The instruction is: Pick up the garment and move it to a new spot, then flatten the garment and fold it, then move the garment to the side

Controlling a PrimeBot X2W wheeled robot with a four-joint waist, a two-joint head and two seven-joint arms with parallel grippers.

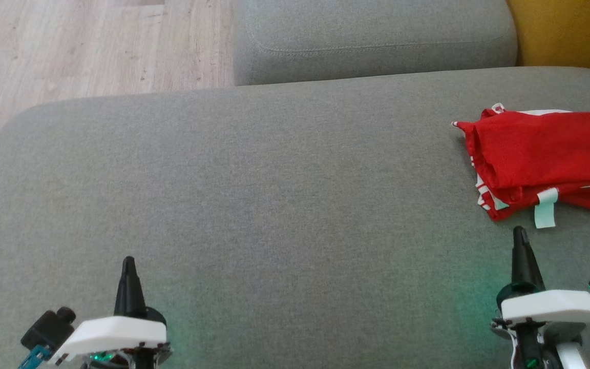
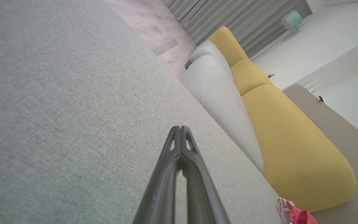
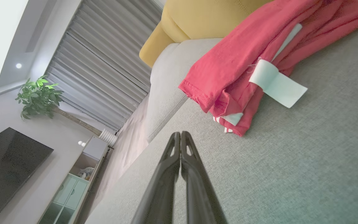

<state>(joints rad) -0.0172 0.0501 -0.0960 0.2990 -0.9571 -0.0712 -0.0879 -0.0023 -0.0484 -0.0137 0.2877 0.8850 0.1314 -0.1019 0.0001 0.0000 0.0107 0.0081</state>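
Left end effector (image 1: 128,261) closed empty, right end effector (image 1: 519,230) likewise, folded garment (image 1: 541,154) beyond

garment (image 1: 541,154) red, white stripes at edge, 3 o'clock | label (image 1: 546,209) pale mint | sofa (image 1: 274,179) grey weave | cushion (image 1: 566,31) mustard yellow, 1 o'clock | floor (image 1: 69,46) pale wood grain, 11 o'clock | left gripper (image 1: 128,262), right gripper (image 1: 519,233) black

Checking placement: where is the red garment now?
The red garment lies folded at the head view's right edge on the grey cushion, just beyond the right gripper.
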